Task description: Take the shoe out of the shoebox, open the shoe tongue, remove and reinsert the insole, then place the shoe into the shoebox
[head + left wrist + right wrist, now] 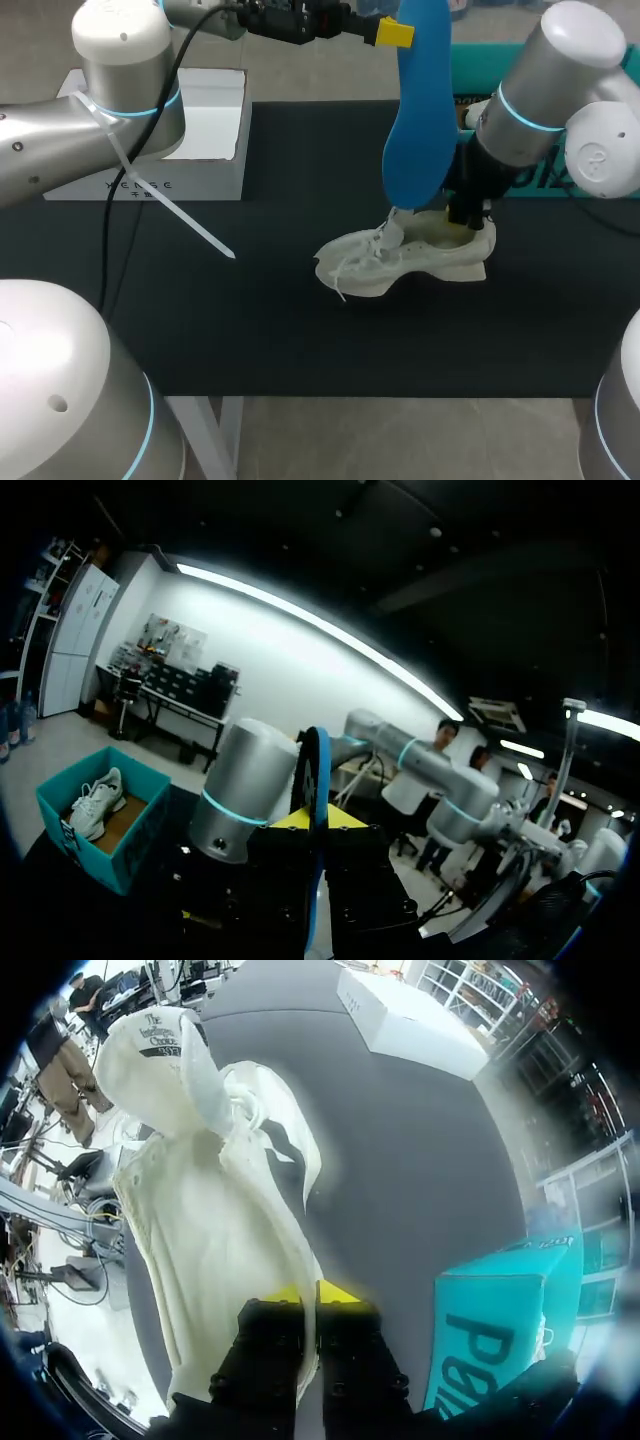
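Dark table mat [250, 330] is occupied at its middle by the white shoe [400, 262], whose heel rim is pinched by the clenched right gripper [309, 1295], its arm angled steeply down. The blue insole [420, 110] is gripped at its side edge by the left gripper [395, 33], which is raised high above the shoe.

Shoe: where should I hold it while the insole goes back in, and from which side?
Probably the heel rim, from above. The shoe stands on its sole, and that thin edge sits clear of the laces and leaves the opening free. The right gripper pinches it there.
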Motion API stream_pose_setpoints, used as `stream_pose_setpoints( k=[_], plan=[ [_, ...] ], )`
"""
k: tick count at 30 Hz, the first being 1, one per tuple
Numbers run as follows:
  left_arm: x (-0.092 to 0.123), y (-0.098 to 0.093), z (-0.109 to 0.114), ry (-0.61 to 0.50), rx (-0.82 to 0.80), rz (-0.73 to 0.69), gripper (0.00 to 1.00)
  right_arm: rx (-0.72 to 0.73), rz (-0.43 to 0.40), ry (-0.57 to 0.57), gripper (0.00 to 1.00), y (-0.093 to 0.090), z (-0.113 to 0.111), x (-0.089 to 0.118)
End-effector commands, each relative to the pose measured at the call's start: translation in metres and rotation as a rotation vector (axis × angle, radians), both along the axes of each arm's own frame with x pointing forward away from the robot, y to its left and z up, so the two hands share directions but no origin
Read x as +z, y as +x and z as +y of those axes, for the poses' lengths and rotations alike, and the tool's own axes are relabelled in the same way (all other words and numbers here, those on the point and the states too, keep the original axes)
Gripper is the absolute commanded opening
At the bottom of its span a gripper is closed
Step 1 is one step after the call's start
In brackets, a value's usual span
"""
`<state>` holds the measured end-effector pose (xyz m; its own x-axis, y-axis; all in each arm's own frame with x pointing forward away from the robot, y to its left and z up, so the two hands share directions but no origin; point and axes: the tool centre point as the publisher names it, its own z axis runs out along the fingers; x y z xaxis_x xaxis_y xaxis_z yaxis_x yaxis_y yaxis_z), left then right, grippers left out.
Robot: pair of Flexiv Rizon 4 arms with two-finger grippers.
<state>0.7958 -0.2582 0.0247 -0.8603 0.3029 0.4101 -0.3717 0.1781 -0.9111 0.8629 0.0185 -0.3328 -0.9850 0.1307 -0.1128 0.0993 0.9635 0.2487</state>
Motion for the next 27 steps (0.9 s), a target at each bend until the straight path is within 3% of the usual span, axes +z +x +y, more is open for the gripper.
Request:
stream_pose_setpoints(
  k=[1, 18, 19, 22, 27],
  plan=[
    [0.000, 0.001, -0.001, -0.001, -0.002, 0.000, 0.00, -0.008, -0.007, 0.010, 0.00, -0.012, -0.011, 0.023],
    [0.000, 0.001, -0.001, -0.001, -0.002, 0.000, 0.00, -0.007, -0.005, 0.007, 0.00, -0.012, -0.011, 0.024],
    [0.000, 0.001, -0.001, -0.001, -0.002, 0.000, 0.00, -0.076, -0.007, -0.034, 0.00, -0.007, -0.010, 0.022],
    [0.000, 0.001, -0.001, -0.001, -0.002, 0.000, 0.00, -0.343, 0.046, 0.027, 0.00, 0.002, -0.018, 0.027],
    [0.000, 0.001, -0.001, -0.001, -0.002, 0.000, 0.00, -0.678, -0.001, 0.066, 0.00, -0.007, -0.039, 0.029]
  ],
)
